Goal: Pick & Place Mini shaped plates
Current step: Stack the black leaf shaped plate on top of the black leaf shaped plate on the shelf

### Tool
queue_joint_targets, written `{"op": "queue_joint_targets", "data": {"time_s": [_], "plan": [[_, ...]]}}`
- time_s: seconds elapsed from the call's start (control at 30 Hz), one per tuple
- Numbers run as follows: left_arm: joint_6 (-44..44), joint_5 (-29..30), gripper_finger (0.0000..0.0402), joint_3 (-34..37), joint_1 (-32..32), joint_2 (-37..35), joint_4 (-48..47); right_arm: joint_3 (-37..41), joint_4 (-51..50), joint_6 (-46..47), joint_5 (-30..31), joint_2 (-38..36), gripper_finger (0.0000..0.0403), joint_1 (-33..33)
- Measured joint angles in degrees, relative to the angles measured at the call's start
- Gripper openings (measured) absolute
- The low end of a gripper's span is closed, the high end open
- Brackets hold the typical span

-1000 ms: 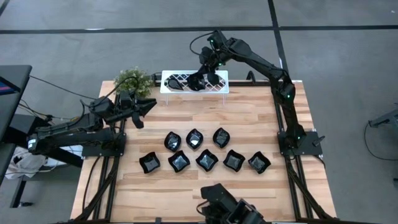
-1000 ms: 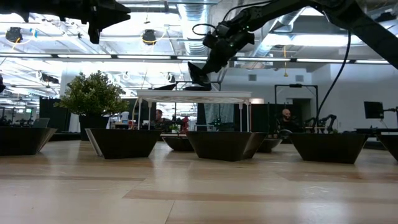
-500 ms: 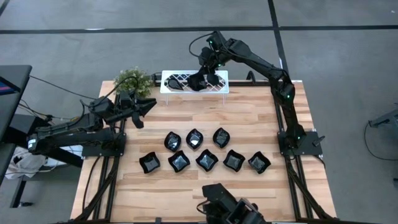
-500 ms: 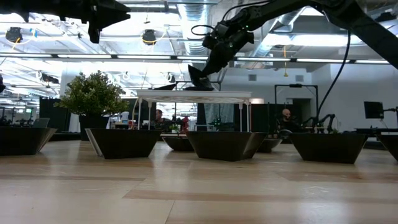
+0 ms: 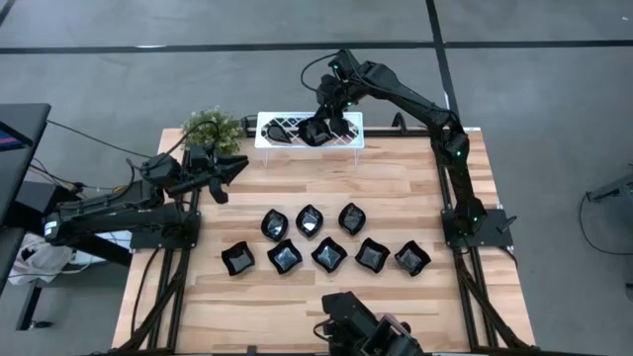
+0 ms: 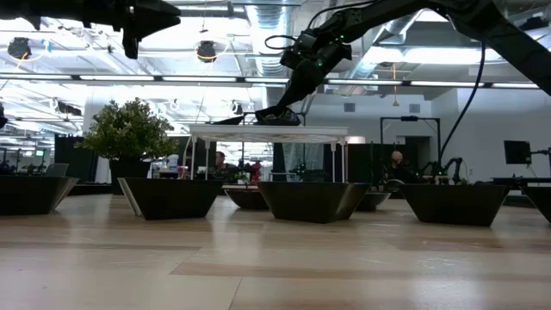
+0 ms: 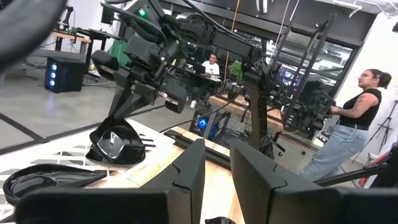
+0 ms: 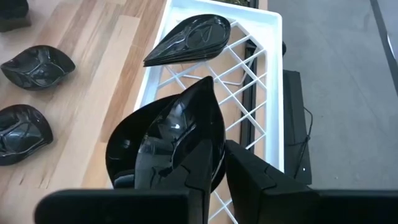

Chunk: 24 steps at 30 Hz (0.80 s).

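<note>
High view findings, largest item first. Table: wooden top, with eight mini shaped plates in two rows near its middle — three in the far row, five in the near row — all untouched and awaiting transfer. White rack at the far edge: several dishes are on it, a stack of teardrop plates toward its left end and overlapping leaf-shaped plates near its middle. Judged progress: several placed or nearly so, eight remaining; the job is at an early stage.

Right gripper sits over the rack at the upper leaf-shaped plate. In the right wrist view its fingers straddle that plate's rim with a narrow gap between them; whether they grip the rim or have let it go I cannot tell. In the low view the plates appear to rest on the rack top.

Left gripper hangs above the table's left side near the potted plant — idle, fingers a little apart, nothing between them.

Markings: no brand, label or legible writing found on plates, rack, arms or table.
</note>
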<state>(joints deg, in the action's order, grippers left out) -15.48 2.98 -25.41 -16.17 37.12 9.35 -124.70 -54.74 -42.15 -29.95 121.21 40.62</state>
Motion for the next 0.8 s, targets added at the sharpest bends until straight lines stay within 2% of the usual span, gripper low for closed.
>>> {"op": "queue_joint_targets", "data": {"time_s": [0.3, 0.8], "plan": [[0.2, 0.0, 0.0076, -0.01, 0.01, 0.0, 0.17, 0.0, -0.04, 0.03, 0.67, 0.0, 0.0048, 0.0], [0.2, 0.0, 0.0076, 0.0, -0.01, 0.0, 0.17, -2.05, 2.32, 0.2, 4.79, -0.02, 0.0158, 0.02]]}}
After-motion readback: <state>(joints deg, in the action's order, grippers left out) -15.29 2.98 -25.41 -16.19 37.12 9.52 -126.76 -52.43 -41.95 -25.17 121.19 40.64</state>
